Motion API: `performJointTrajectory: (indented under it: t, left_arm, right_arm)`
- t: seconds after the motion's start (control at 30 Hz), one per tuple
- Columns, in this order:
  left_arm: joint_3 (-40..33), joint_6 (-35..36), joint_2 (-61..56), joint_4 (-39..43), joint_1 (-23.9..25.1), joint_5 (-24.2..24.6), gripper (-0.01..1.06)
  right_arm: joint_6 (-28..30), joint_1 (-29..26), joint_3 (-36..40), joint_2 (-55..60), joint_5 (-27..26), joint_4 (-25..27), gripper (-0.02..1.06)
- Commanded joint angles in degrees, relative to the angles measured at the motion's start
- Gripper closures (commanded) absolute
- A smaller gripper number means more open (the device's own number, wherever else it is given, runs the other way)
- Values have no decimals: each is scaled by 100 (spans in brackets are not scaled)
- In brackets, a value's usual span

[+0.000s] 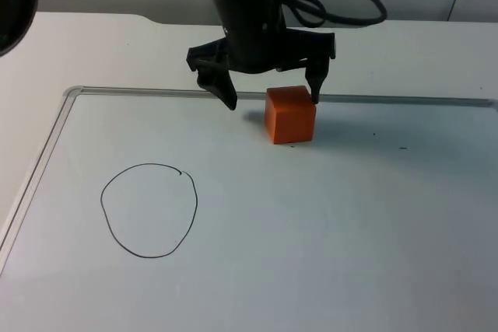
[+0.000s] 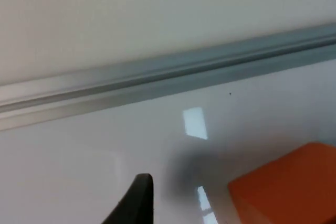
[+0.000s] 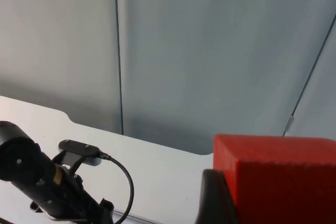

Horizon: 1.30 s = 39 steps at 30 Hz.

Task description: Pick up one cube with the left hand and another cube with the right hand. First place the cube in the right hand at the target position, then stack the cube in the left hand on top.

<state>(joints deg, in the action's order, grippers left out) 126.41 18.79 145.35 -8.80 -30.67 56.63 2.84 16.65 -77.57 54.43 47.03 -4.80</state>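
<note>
the left gripper (image 1: 274, 91) hangs spread wide at upper centre of the top view, its right finger (image 1: 317, 83) touching the orange cube (image 1: 290, 114) on the table (image 1: 350, 231). the right gripper (image 3: 220, 203) is clenched on a red cube (image 3: 278, 177). a drawn circle (image 1: 149, 210) lies lower left.

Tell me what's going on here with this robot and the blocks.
The left pincer is open and down at the orange cube on the white table, one finger beside the cube's far right edge, not yet closed on it. In the right wrist view, the right pincer already holds a red cube up off the table, facing the grey partition wall. The drawn circle, apparently the target spot, has nothing in it, so no placing or stacking has begun.
</note>
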Motion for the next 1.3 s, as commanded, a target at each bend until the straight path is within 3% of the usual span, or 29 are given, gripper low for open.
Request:
performJointTrajectory:
  t: [0.0,0.67,0.9,1.0,1.03,1.07,1.2,1.23,1.27]
  left_arm:
    - [27,88,0,0,-28,-53,0]
    - [27,126,273,62,-242,-144,0]
    - [27,126,332,-106,-242,-8,8]
    - [27,126,332,-117,-242,154,29]
    - [27,126,332,-117,-242,201,44]
    - [27,126,332,-117,-242,201,44]
    - [27,126,283,-197,-242,267,93]
    - [27,126,283,-197,-242,267,93]
    - [27,126,256,-197,-242,317,103]
  right_arm:
    - [14,1,26,-19,-150,12,105]
    - [14,1,26,-19,-215,12,105]
    - [14,1,26,-19,-240,12,105]
    - [14,1,26,-19,-255,12,105]
    - [14,1,26,-19,-255,12,105]
    - [14,1,26,-19,-255,12,105]
    - [14,1,26,-19,-264,12,105]
    - [14,1,26,-19,-264,12,105]
    - [14,1,26,-19,-268,12,105]
